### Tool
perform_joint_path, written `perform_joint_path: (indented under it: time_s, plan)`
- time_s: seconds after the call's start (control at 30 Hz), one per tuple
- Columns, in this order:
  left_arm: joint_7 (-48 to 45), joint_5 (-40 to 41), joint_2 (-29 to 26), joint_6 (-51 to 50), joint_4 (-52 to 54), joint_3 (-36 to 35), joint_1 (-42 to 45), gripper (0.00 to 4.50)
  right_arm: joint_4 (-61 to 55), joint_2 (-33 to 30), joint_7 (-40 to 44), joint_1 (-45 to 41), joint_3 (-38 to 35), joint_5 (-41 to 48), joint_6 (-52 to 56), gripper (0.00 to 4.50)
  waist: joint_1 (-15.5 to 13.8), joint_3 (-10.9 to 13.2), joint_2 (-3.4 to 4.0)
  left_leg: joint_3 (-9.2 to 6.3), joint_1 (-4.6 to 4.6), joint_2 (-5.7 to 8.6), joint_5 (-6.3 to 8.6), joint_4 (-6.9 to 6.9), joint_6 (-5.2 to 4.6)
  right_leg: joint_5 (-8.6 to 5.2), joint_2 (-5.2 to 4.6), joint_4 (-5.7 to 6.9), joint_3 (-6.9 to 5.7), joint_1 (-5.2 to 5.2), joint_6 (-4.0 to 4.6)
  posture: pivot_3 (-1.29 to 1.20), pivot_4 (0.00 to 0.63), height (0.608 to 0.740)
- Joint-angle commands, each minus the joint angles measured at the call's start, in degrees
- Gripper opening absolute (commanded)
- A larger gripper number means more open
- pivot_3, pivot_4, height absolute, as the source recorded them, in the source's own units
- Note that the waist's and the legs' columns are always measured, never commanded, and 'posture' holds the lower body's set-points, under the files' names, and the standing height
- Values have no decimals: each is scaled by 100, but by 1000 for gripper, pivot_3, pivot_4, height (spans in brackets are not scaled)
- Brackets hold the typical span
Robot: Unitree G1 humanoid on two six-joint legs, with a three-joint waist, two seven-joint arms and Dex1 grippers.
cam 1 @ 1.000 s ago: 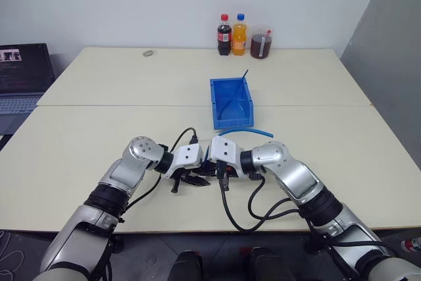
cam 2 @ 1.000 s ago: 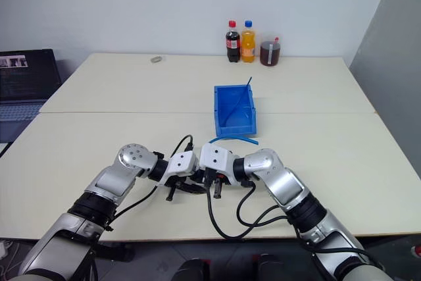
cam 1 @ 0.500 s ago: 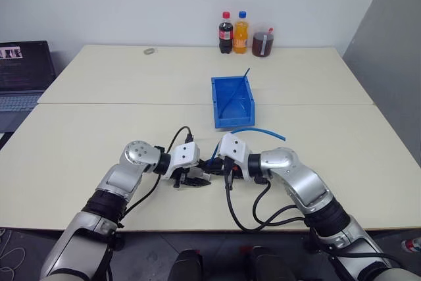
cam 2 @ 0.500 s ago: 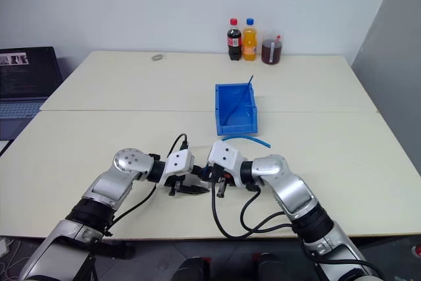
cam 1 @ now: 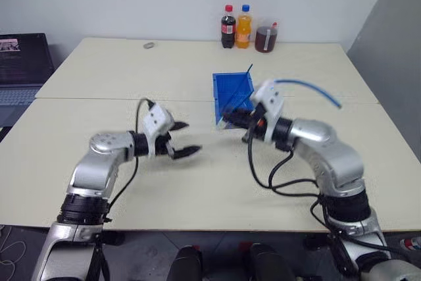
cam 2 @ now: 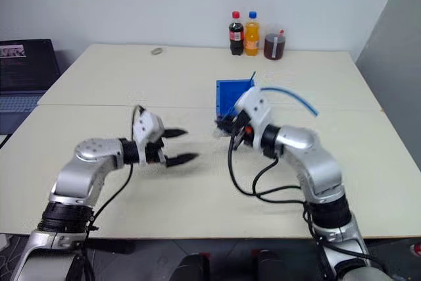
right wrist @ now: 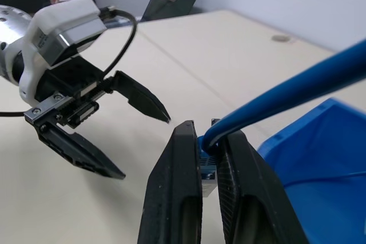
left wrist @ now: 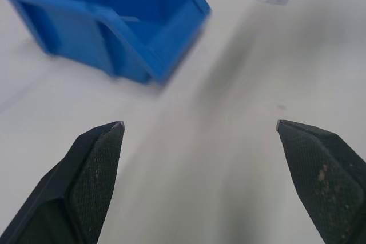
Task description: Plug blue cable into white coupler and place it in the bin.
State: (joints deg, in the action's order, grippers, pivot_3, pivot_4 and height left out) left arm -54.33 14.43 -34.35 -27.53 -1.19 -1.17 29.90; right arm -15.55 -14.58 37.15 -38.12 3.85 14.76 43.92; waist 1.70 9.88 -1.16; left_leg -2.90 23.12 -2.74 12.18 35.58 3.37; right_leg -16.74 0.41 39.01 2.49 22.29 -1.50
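Observation:
The blue cable [cam 1: 309, 85] arcs up and off to the right from my right gripper [right wrist: 203, 127], which is shut on its end. A small pale block, apparently the white coupler [right wrist: 208, 171], sits between those fingers under the cable end, mostly hidden. That gripper [cam 1: 228, 120] hovers above the table just in front of the bin [cam 1: 227, 87], a bright blue open-topped box [left wrist: 114, 21]. My left gripper [cam 1: 192, 137] hangs open and empty to the left, its fingers [right wrist: 140, 98] spread wide, apart from the right one.
A straight darker blue strand [cam 1: 245, 76] leans in the bin. Two bottles [cam 1: 235, 26] and a cup of dark drink [cam 1: 266, 38] stand at the table's far edge. A laptop [cam 1: 20, 57] lies far left. A grey wall [cam 1: 395, 44] rises on the right.
My left gripper has opened and drawn up and away to the left. The right gripper has risen with the cable end toward the bin's front; the cable now hangs in the air.

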Motion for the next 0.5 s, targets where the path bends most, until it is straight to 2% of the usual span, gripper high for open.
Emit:
perform_joint_path:
  time_s: [0.03,0.27,0.4,0.43,0.5]
  plan:
    - [780,-142,256,-266,188,-35,551,4500,965,54,-128,-743,-260,49,-435,81,9,21,-8,1,-1,0,0,0,0,0,0,0,0,0,0,0,150,740]
    - [965,-236,391,-320,21,229,1072,4500,4396,206,-191,-2461,-203,-395,-1776,81,74,52,-13,6,-1,-1,0,-11,0,17,2,1,6,7,29,0,150,740]
    - [981,-256,405,-273,-6,315,1077,4500,5849,248,69,-3120,-126,-576,-2270,81,80,55,-14,19,-3,2,-1,-44,2,16,-4,-4,12,19,37,0,150,740]
    - [992,-253,413,-276,14,336,1066,4500,6129,204,218,-3243,-7,-703,-2412,794,78,54,-14,19,6,2,-1,-48,2,15,-4,-3,14,29,39,0,150,740]
    - [1010,-245,424,-289,43,360,1044,4500,6526,99,506,-3402,179,-904,-2641,1303,67,54,-14,19,58,3,-2,-48,3,15,-5,6,15,85,41,0,150,740]
